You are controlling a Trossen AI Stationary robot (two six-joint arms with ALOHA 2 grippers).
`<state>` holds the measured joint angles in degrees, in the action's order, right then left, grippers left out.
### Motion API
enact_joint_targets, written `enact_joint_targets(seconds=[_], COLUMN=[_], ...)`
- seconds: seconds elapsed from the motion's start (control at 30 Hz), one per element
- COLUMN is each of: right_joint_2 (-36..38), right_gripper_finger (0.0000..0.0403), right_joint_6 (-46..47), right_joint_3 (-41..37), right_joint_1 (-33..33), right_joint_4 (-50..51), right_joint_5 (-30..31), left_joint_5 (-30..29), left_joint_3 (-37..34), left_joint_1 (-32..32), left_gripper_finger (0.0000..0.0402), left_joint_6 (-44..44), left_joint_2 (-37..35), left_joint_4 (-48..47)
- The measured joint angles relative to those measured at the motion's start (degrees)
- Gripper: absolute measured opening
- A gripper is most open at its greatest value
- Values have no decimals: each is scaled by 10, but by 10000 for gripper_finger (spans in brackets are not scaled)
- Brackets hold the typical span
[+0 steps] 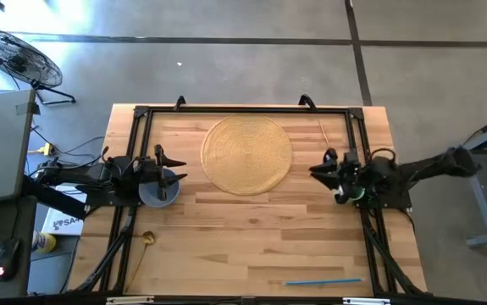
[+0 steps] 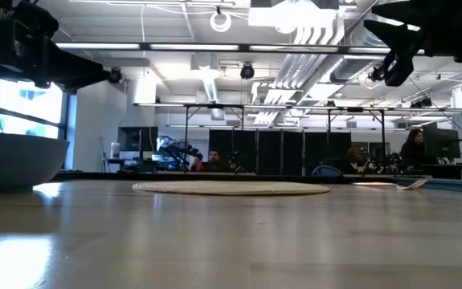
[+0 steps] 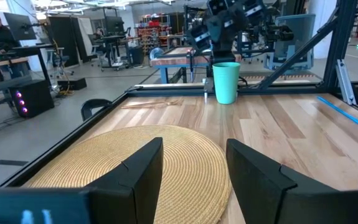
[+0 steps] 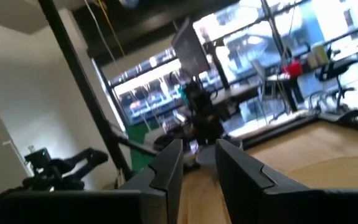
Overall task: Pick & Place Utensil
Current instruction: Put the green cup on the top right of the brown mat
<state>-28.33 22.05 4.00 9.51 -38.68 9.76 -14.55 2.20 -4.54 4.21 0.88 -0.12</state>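
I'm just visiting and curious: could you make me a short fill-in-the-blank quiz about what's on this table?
The round woven mat lies between the two ____.
The left gripper hovers above a grey ____.
The blue straw lies near the table's ____ edge in the high view.
Missing words: arms; bowl; bottom

Open-plan robotics lab (exposed ceiling ducts (image 2: 311, 32), equipment-laden workbenches (image 3: 17, 62))
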Motion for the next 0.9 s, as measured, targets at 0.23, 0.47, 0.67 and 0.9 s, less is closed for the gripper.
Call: enact_joint_targets(seconds=[0.23,0.47,0.67,0.9], right_joint_2=[-117,-220,-314,-392], right_gripper_finger=[86,63,31,2], right_joint_6=[7,94,188,311], right_joint_3=[97,225,329,433], right_joint_1=[114,219,285,348], right_joint_4=[33,181,287,429], right_joint_5=[105,271,359,398], left_joint_5=[0,0,0,-1], left_joint_3=[0,0,0,0], left_joint_1=[0,0,0,0], left_gripper_finger=[172,172,172,172], left_joint_6=[0,0,0,0], left_joint_2=[0,0,0,0], left_joint_4=[0,0,0,0])
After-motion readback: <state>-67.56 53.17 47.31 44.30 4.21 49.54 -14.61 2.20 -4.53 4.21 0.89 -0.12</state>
